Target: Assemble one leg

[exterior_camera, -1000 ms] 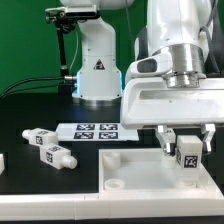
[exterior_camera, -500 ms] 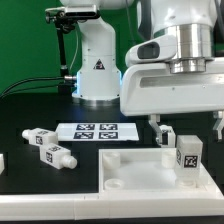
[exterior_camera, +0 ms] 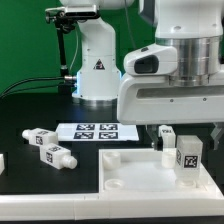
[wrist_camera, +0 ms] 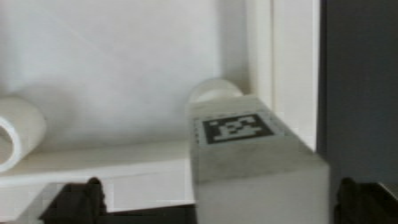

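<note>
One leg, a stubby white block with a square tag, stands upright near the front right corner of the large white panel on the exterior view's right. My gripper hangs just above it, open, with a finger on each side and not touching it. In the wrist view the same leg sits between my two dark fingertips, with the gripper wide open around it. A second leg stands just behind the panel. Two more legs lie on the black table at the exterior view's left.
The marker board lies flat behind the panel. The arm's white base stands at the back. A white part shows at the exterior view's left edge. A rounded white shape shows at the wrist view's edge.
My gripper has opened wider and turned at the leg on the panel. The leg has stayed standing where it was, and the other legs have not moved.
</note>
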Robot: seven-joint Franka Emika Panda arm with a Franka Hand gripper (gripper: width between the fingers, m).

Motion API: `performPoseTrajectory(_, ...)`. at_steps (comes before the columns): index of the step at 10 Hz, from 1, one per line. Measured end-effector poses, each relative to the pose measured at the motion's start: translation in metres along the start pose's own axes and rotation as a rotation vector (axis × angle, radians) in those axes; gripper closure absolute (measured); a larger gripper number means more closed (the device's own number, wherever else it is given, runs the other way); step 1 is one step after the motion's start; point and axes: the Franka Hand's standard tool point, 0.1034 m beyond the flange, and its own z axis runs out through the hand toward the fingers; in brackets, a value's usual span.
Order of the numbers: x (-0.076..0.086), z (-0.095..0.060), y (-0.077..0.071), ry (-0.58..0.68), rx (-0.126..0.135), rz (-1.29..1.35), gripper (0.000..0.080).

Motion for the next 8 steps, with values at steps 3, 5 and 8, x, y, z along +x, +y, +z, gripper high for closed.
performPoseTrajectory(3,-0.0054,0.0043,-0.0067,-0.003,0.001,0.121,0.0275)
performPoseTrajectory(5,-0.0058,0.0049,-0.0074,-0.004,0.002,0.314,0.0515)
performPoseTrajectory(8,-0.0058,0.0052,-0.0075,-0.005,0.002,0.481,0.0514)
